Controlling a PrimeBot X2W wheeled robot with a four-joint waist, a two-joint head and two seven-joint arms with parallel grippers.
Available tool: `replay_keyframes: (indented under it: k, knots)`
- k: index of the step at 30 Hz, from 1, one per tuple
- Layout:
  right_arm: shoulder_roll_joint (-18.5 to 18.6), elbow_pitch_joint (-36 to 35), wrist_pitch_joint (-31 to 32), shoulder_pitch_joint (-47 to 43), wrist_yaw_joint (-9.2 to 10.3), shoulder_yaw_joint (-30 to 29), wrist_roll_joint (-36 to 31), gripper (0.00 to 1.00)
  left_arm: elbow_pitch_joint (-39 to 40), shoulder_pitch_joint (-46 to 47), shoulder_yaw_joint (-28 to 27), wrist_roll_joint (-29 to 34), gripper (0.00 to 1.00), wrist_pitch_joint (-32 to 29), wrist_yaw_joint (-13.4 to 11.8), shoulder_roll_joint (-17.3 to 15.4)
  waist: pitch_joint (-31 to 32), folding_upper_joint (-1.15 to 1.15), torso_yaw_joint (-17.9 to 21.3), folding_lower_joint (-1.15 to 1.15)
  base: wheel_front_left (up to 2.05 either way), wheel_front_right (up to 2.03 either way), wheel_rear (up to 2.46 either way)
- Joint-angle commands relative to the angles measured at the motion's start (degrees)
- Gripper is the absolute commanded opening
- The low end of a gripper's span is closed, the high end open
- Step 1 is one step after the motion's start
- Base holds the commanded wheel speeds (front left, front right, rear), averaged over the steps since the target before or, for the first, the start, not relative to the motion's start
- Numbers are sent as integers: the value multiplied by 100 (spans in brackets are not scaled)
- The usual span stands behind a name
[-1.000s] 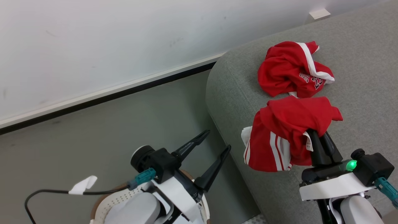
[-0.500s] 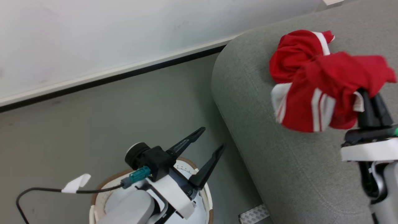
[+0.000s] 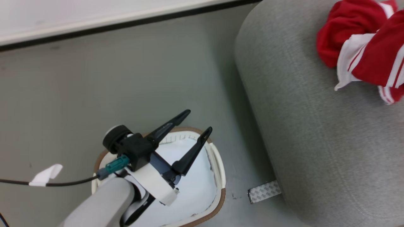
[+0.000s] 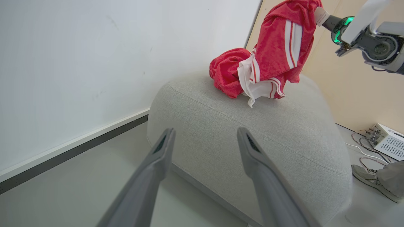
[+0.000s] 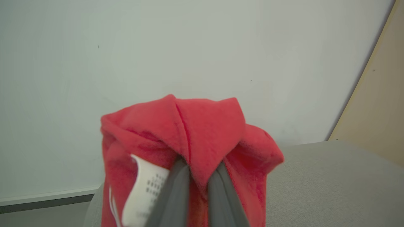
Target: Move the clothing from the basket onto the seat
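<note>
My right gripper [image 5: 199,171] is shut on a red garment with white stripes [image 4: 284,41], which hangs from it above the grey seat [image 4: 252,132]. The same garment [image 3: 378,53] reaches the head view's right edge. A second red garment [image 4: 227,71] lies crumpled on the seat [image 3: 315,126] just behind it. The cream basket [image 3: 221,176] with its brown rim stands on the floor beside the seat, its inside showing white. My left gripper [image 3: 199,121] hovers open over the basket, nothing between its fingers [image 4: 167,138].
Grey floor runs between the seat and a white wall with a dark baseboard [image 3: 126,22]. A tape patch [image 3: 263,191] lies by the seat's base. A black cable with a white tag [image 3: 44,175] trails left. A person's shoe [image 4: 369,179] and a white box [image 4: 388,145] are beyond the seat.
The head camera has tilted down and left. My right gripper has carried the striped garment up and farther over the seat, out past the view's right edge. The left gripper stays open over the basket.
</note>
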State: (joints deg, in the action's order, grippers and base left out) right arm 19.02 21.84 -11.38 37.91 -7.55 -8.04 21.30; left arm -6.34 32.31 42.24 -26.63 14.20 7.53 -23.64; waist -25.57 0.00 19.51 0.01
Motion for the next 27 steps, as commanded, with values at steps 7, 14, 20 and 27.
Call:
replay_keyframes:
  k: [7, 14, 20, 27]
  knots:
    - [389, 769, 489, 557, 13, -184, -593, 0, 145, 164, -78, -107, 100, 11, -3, -206, -620, 0, -379, -1, 0, 0, 0]
    - [578, 1810, 1677, 925, 14, -93, -1062, 0, 135, 183, -73, -131, 100, 44, -3, -158, -699, 0, -484, -1, 0, 0, 0]
    - [607, 2236, 2118, 1044, 14, -163, -1185, 51, 51, 182, -112, -149, 100, 73, -3, -124, -597, 0, -498, -1, 0, 0, 0]
    - [660, 2443, 2075, 864, 14, 122, -1126, 100, -131, -21, -189, -175, 100, 88, -40, -11, -132, 0, -395, -1, 0, 0, 0]
